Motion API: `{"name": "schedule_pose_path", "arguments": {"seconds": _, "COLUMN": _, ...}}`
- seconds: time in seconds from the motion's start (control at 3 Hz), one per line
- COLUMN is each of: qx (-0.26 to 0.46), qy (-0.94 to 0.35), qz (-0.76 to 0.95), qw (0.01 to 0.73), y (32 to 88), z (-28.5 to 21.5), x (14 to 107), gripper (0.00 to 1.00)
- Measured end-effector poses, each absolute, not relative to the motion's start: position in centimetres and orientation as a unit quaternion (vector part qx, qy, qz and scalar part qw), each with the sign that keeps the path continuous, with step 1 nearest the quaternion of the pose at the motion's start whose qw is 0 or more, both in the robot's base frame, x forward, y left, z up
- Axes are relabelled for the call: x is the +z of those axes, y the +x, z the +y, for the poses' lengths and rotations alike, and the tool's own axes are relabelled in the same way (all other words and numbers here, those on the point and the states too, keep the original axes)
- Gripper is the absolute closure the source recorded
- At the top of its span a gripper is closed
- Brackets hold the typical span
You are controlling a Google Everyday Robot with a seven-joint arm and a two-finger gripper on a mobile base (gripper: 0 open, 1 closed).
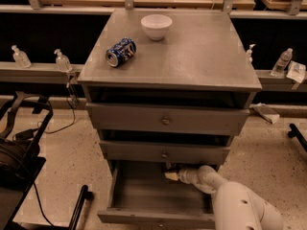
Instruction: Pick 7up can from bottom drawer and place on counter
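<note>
the white, rounded robot arm [240, 202] is reaching in from the lower right, and the pale-tipped two-finger gripper [169, 175] sits deep in the wide grey metal bottom drawer [153, 218], right at the back, tucked under the lip of the shallow knobbed middle drawer [165, 153]. whether the gripper is released or clenched, i cannot tell from here; the overhang shadows it.

where's the small green-and-white 7up can? not plainly on show. it is probably at the back of that drawer, just past the gripper's tip, where there is a dim shape in the shadow, but i can't confirm it.

up top, the flat grey metal counter [201, 56] carries a blue soda can lying on its side [121, 52] and a small white bowl [156, 26], well apart from each other, with bare metal to the right.

so this looks like the reach-and-grasp step, early in the job. to do it well: square the gripper on the can's body rather than its rim, close firmly, then draw it straight out toward the drawer front before lifting, because the middle drawer hangs low over the grasp. raise too soon and the can or wrist knocks that lip. once clear, the bare right side of the counter is the safe landing spot.
</note>
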State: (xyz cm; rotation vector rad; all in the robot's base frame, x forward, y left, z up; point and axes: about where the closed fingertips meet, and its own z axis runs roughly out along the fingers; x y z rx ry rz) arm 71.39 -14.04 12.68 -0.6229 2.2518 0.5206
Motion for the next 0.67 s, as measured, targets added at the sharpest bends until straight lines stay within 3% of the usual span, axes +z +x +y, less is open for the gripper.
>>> {"name": "schedule_pose_path", "arguments": {"seconds": 0.67, "qx": 0.204, "qy": -0.259, "qz": 0.873, "qw": 0.358, "y": 69.7, "z": -14.8, "x": 14.0, "gripper": 0.88}}
